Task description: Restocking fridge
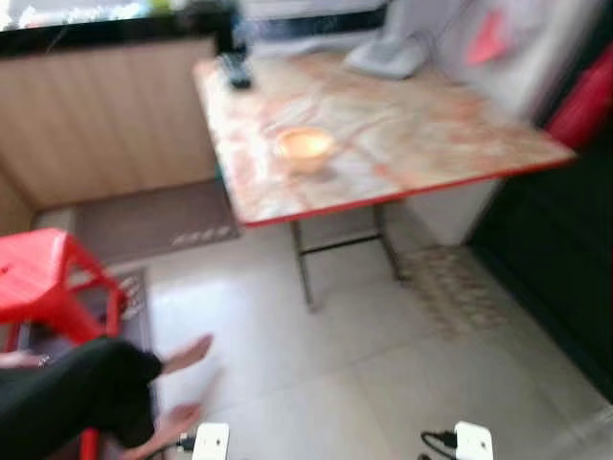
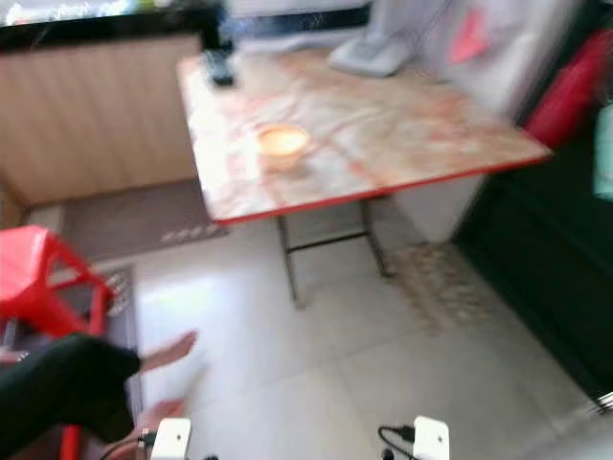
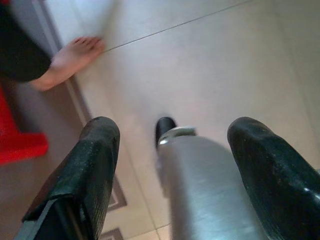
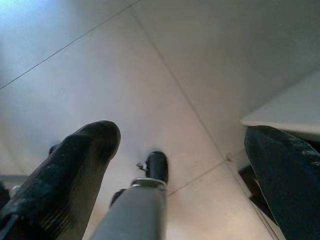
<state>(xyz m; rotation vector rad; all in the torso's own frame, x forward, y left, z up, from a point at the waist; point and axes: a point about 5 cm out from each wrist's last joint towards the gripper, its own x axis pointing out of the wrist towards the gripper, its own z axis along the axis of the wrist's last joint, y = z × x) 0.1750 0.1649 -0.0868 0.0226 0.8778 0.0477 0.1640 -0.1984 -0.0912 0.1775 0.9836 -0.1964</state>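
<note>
On our left a person sits beside a red stool [image 1: 43, 278], bare feet [image 1: 182, 356] out on the tiled floor [image 1: 383, 383]; we risk clipping them if we walk on without veering. Our left gripper [image 3: 170, 165] hangs over the floor near a foot, fingers spread, holding nothing. Ahead stands a folding table [image 1: 431, 134] with a small bowl [image 1: 305, 147]; its legs could catch us. Our right gripper [image 4: 180, 160] likewise hangs apart and empty. Motion blur smears everything. The dark mass [image 1: 556, 259] at far right may be the fridge, though we cannot tell, and we make out nothing to stock it with.
</note>
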